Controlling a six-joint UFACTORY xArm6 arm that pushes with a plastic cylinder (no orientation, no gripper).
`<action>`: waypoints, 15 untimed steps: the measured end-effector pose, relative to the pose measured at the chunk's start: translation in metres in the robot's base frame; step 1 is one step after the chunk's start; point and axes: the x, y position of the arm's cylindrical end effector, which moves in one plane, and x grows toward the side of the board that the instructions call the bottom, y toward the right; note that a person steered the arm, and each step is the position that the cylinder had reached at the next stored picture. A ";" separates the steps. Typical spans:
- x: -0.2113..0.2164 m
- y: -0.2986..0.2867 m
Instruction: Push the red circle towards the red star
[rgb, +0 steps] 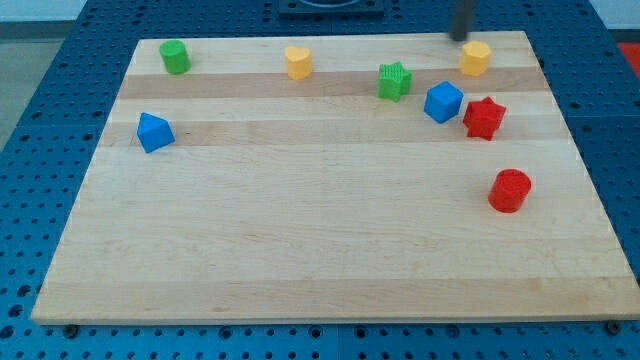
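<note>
The red circle (510, 190) lies on the wooden board at the view's right, below the red star (484, 117). The star sits touching or nearly touching a blue cube (443, 102) on its left. My tip (460, 38) is at the view's top edge of the board, just left of and above a yellow hexagon (476, 58). It is well above both red blocks and touches no block.
A green star (395, 81) lies left of the blue cube. A yellow heart-like block (298, 62) and a green cylinder (175, 57) lie along the top. A blue triangle-like block (153, 132) lies at the left. The board's edge (330, 318) runs along the bottom.
</note>
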 end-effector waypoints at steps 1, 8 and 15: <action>0.005 0.077; 0.265 -0.003; 0.259 -0.028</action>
